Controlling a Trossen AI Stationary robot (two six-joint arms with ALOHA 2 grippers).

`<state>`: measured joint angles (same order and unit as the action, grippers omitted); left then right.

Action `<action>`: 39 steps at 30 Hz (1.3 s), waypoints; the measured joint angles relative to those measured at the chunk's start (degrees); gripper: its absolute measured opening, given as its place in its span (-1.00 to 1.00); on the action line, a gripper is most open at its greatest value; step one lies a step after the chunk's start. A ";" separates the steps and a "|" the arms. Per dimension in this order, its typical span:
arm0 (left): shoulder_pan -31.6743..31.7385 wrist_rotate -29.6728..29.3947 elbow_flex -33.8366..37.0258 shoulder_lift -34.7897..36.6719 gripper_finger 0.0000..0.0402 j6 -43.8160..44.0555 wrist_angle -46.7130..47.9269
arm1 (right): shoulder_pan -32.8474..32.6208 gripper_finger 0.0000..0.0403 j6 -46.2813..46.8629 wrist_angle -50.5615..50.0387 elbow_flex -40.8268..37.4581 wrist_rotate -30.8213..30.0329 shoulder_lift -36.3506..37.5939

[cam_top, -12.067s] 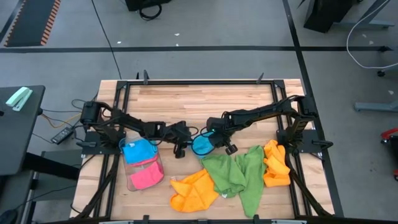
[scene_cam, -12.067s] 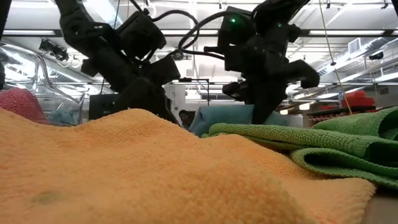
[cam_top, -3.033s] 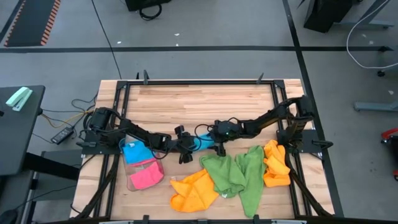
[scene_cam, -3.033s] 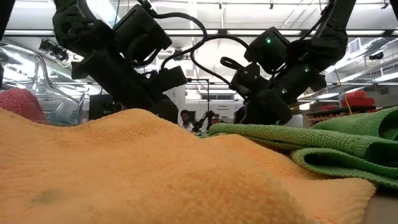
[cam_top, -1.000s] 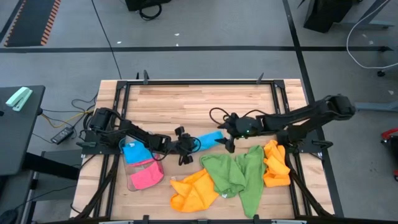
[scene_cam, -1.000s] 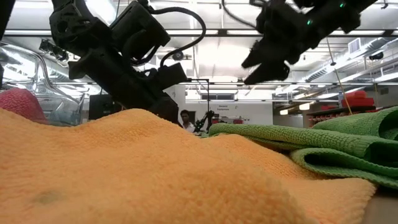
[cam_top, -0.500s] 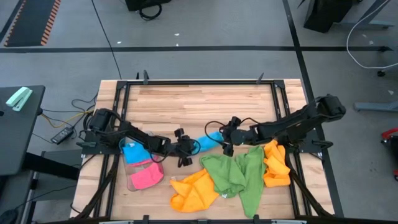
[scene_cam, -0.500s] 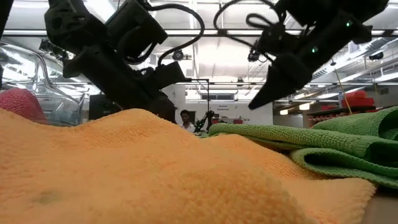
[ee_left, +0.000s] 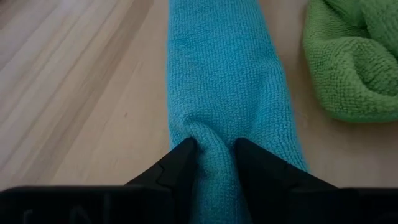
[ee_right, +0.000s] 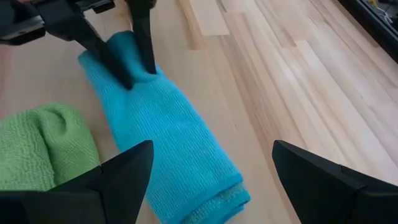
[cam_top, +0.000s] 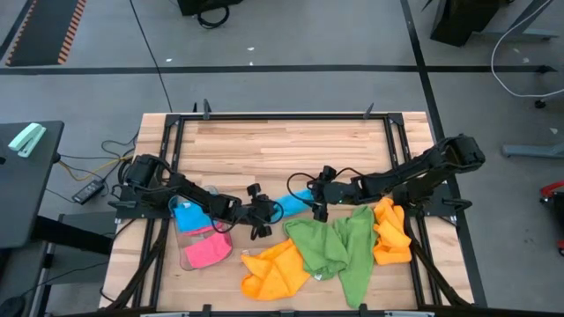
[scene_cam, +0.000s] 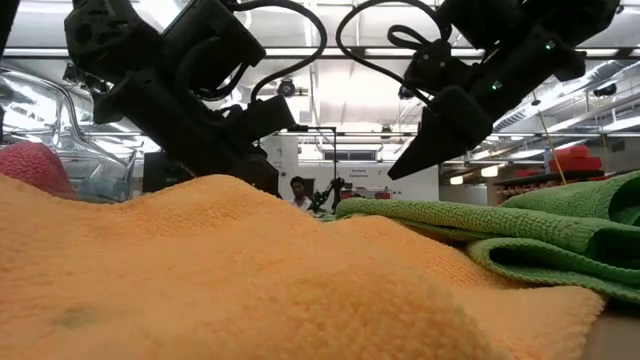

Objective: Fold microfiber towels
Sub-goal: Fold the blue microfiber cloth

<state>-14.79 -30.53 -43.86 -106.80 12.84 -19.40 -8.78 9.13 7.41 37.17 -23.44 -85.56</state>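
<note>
Blue towel (ee_left: 227, 93) is laid folded, centre of tabletop (cam_top: 282, 145); one end is pinched by left tool (ee_left: 211, 163). Right tool (ee_right: 208, 177) is held wide above. Judged soft, light, limp; best gripped at the free end.

no text, label, brand or number can be read in any view. the signs in the room behind the table are too small and blurred to make out.
</note>
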 joint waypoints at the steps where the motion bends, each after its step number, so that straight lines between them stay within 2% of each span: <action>1: -0.05 -0.02 0.01 0.00 -0.36 0.00 0.00 | 0.00 0.68 0.00 0.09 0.00 0.02 0.00; 12: -0.78 -0.17 0.01 0.35 -0.37 -1.64 0.16 | 0.00 0.68 -0.26 0.98 0.00 0.16 0.00; 23: -2.12 -0.80 -0.09 12.20 -0.26 -6.03 5.99 | 0.01 0.68 -1.93 0.01 0.00 0.16 0.42; 28: -2.12 -0.77 -0.04 12.82 -0.32 -5.06 8.14 | 0.01 0.68 -1.82 0.66 0.00 3.62 0.42; 33: -3.18 1.97 -0.04 12.20 -0.39 -6.37 6.80 | -0.76 0.68 -4.53 9.11 0.09 6.11 -0.71; 39: -4.91 2.98 -0.06 11.94 -0.43 -7.89 8.28 | -0.73 0.68 -8.01 18.40 0.07 11.41 -7.85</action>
<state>-19.70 -27.55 -43.92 -94.87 4.95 -11.12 -9.51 1.11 25.82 37.23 -12.03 -93.41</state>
